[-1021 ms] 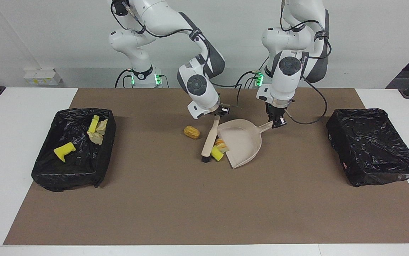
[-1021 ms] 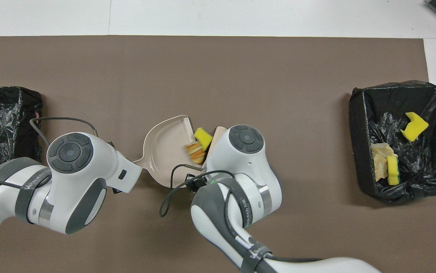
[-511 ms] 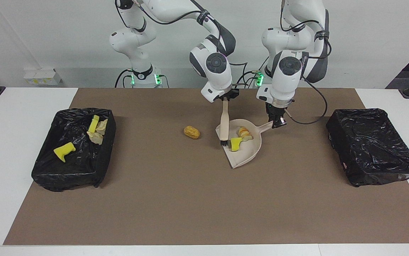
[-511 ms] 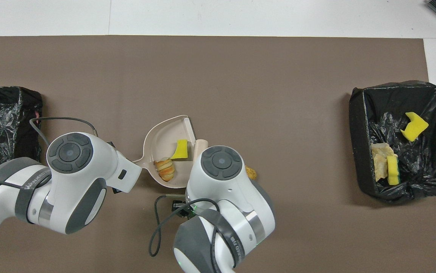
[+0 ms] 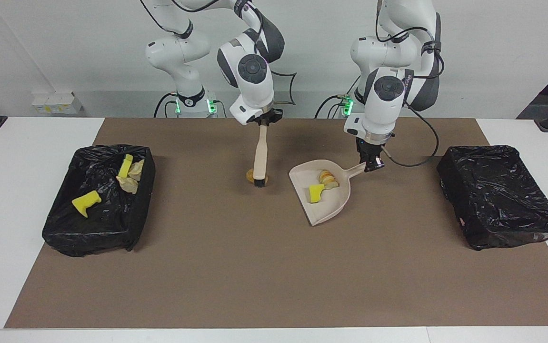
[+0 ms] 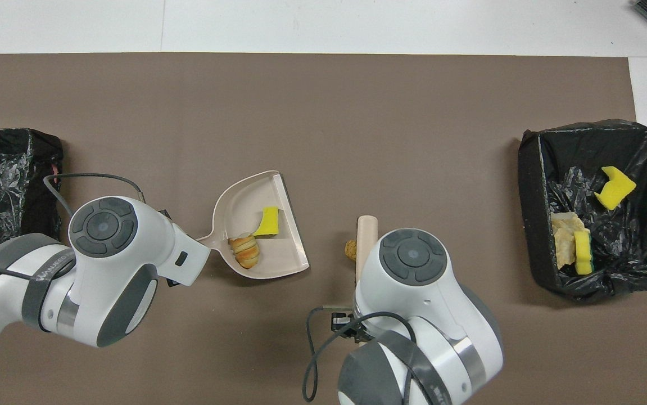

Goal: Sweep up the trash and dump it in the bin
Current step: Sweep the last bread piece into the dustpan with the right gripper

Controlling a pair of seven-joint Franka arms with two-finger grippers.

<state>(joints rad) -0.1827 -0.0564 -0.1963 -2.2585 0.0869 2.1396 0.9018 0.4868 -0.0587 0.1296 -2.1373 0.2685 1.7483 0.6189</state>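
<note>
A brown mat (image 5: 235, 281) covers the table (image 5: 16, 190). A black-lined bin (image 5: 98, 200) sits at the mat's edge toward the right arm's end, with yellow foam (image 5: 85, 201), a yellow-green sponge (image 5: 125, 165) and tan scraps (image 5: 131, 177) inside. A second black-lined bin (image 5: 500, 195) sits at the edge toward the left arm's end; nothing can be made out inside it.

The dustpan (image 5: 327, 202) lies flat near the mat's middle, mouth toward the right arm's end. In it rest a yellow chunk (image 5: 316, 192) and a croissant (image 5: 327, 178), touching each other. The left gripper (image 5: 371, 162) is clamped on the dustpan's handle, low at the mat.

The right gripper (image 5: 263, 122) grips the top of the brush (image 5: 260, 155), which slants down toward the mat's middle. Its bristles are at a small tan roll (image 6: 350, 248) on the mat, beside the dustpan's mouth but apart from it; whether they touch the roll cannot be told.
</note>
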